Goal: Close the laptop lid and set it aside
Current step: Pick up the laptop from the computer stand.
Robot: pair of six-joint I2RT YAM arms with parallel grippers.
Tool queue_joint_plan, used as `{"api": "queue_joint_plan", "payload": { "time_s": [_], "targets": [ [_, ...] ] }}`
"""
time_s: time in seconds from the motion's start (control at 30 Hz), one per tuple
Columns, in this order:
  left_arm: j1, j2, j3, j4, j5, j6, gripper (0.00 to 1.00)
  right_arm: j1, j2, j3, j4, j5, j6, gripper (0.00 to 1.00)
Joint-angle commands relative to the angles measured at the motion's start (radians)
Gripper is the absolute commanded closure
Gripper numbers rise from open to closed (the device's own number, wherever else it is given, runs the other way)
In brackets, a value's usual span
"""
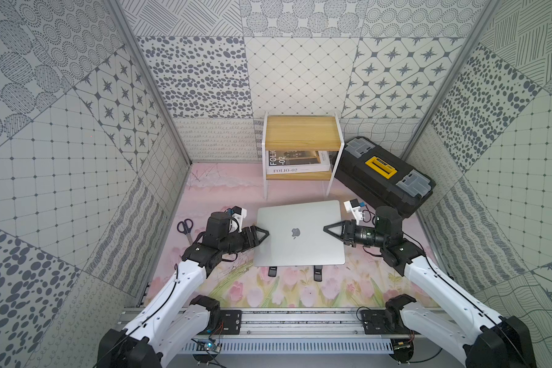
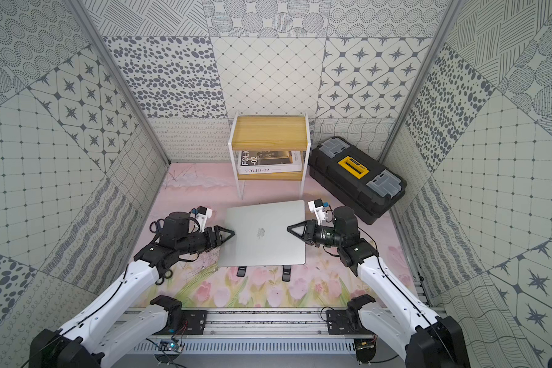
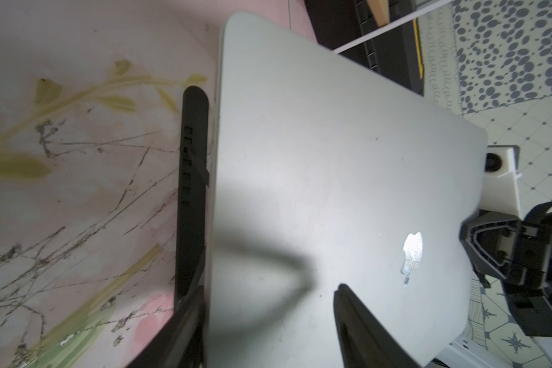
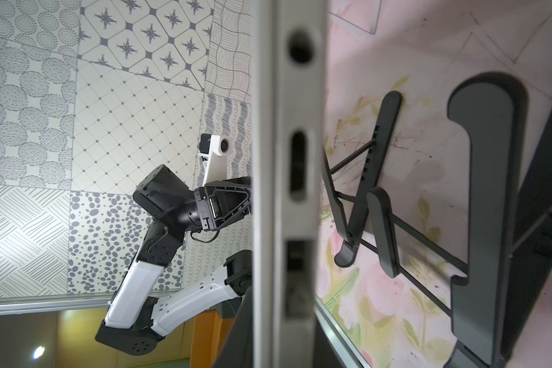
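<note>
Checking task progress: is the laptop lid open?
No, the laptop lid lies shut, its apple logo facing up in both top views.

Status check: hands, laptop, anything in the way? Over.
At the laptop: right hand shut on its edge, left hand open astride the opposite edge. Its lid closed, on the stand. Nearby: scissors by left arm, toolbox behind right.

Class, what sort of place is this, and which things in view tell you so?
Most likely a robot test booth, not a real room: patterned panel walls box in a flower-print tabletop, and the left arm and right arm are mounted on a metal rail.
</note>
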Motion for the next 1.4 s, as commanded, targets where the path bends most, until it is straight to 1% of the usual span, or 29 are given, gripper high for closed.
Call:
{"api": "queue_joint_plan", "payload": {
  "time_s": [0.0,0.07,0.1,0.2,0.27,0.33,0.4,0.43,0.5,0.6,0.8,0.97,1.03,1.17,1.27,1.3,1.37],
  "targets": [
    [0.083,-0.011,0.145,0.031,0.144,-0.027,0.32,-0.045,0.000,0.087,0.110,-0.105,0.050,1.00],
    [0.151,0.019,0.195,0.078,0.237,-0.068,0.31,-0.089,0.018,0.107,0.186,-0.150,0.094,1.00],
    [0.191,0.037,0.204,0.134,0.295,-0.110,0.30,-0.112,0.027,0.109,0.247,-0.168,0.142,1.00],
    [0.292,0.118,0.203,0.393,0.465,-0.303,0.30,-0.185,0.066,0.129,0.406,-0.225,0.249,1.00],
    [0.330,0.183,0.217,0.519,0.549,-0.400,0.32,-0.208,0.096,0.157,0.483,-0.260,0.305,1.00],
    [0.343,0.232,0.235,0.568,0.583,-0.440,0.33,-0.235,0.119,0.179,0.573,-0.282,0.371,1.00],
    [0.343,0.256,0.251,0.577,0.601,-0.443,0.31,-0.260,0.139,0.192,0.703,-0.302,0.472,1.00],
    [0.344,0.258,0.257,0.588,0.605,-0.448,0.27,-0.270,0.149,0.208,0.746,-0.314,0.512,1.00],
    [0.344,0.269,0.252,0.656,0.620,-0.492,0.22,-0.274,0.157,0.226,0.749,-0.316,0.516,1.00],
    [0.345,0.294,0.265,0.711,0.672,-0.546,0.21,-0.273,0.185,0.241,0.808,-0.321,0.558,1.00],
    [0.345,0.305,0.251,0.872,0.714,-0.670,0.20,-0.272,0.221,0.272,0.885,-0.330,0.603,1.00],
    [0.344,0.329,0.232,1.059,0.716,-0.821,0.20,-0.253,0.243,0.299,0.893,-0.324,0.604,1.00],
    [0.340,0.337,0.224,1.113,0.718,-0.860,0.20,-0.241,0.252,0.305,0.907,-0.316,0.609,1.00],
    [0.319,0.338,0.217,1.081,0.711,-0.840,0.20,-0.210,0.270,0.317,0.890,-0.305,0.587,1.00],
    [0.275,0.331,0.231,1.033,0.704,-0.801,0.21,-0.191,0.285,0.323,0.869,-0.292,0.563,1.00],
    [0.259,0.327,0.238,1.011,0.696,-0.780,0.22,-0.186,0.289,0.327,0.863,-0.289,0.555,1.00],
    [0.240,0.317,0.247,0.969,0.673,-0.748,0.27,-0.178,0.295,0.335,0.845,-0.279,0.537,1.00]
  ]
}}
